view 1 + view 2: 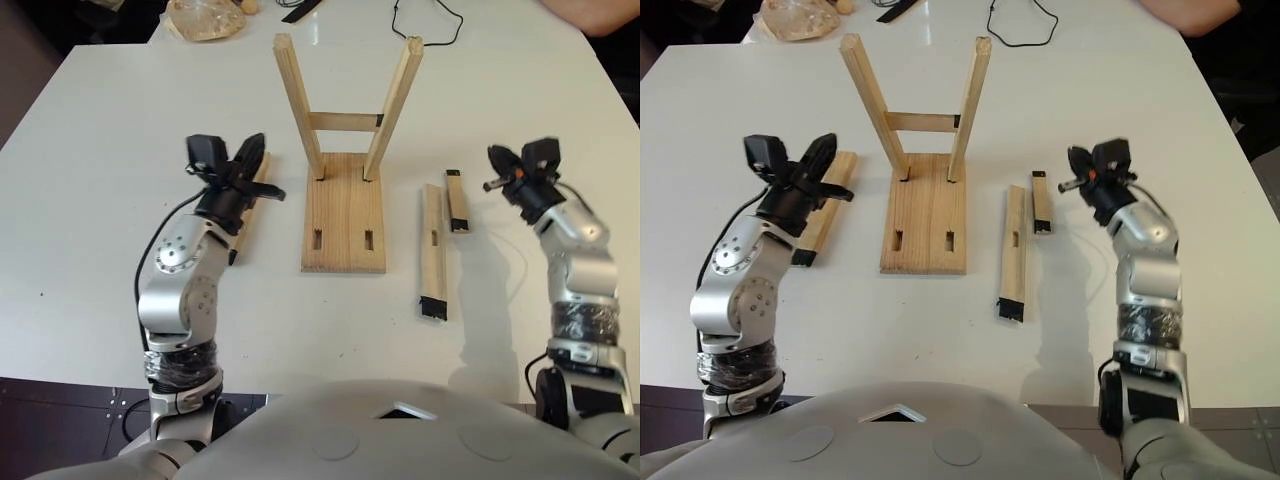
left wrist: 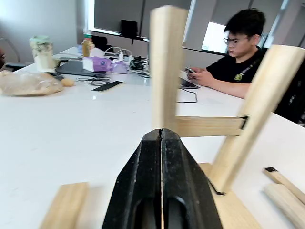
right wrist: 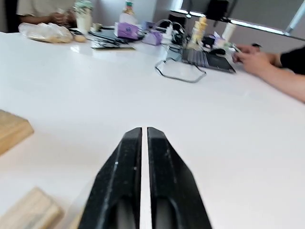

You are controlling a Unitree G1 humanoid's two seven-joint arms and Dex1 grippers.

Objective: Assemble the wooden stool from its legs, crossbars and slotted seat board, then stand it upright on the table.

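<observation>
**Head views.** A seat board (image 1: 345,235) lies flat at the middle of the white table (image 1: 120,120). The left upright leg (image 1: 298,100) and the right upright leg (image 1: 393,105) stand in its two far slots, joined by a crossbar (image 1: 343,122). The two near slots (image 1: 317,238) show as open cuts. The left gripper (image 1: 252,152) hangs over a loose leg (image 1: 248,222) that lies just left of the board. Right of the board, a second loose leg (image 1: 433,250) and a short crossbar (image 1: 458,202) lie side by side. The right gripper (image 1: 502,160) is raised beyond them, apart from both. A plastic bag (image 1: 205,18) and a black cable (image 1: 425,25) sit at the table's far edge.

**Left wrist view.** The left claw's fingers (image 2: 143,191) are pressed together with nothing between them. They point at the left upright leg, and the loose leg lies on the table beside them.

**Right wrist view.** The right claw's fingers (image 3: 167,186) are drawn narrow, with a hairline gap that holds nothing. They hang over bare table, and two wooden ends (image 3: 12,129) lie to one side. Which pieces these are cannot be told.
</observation>
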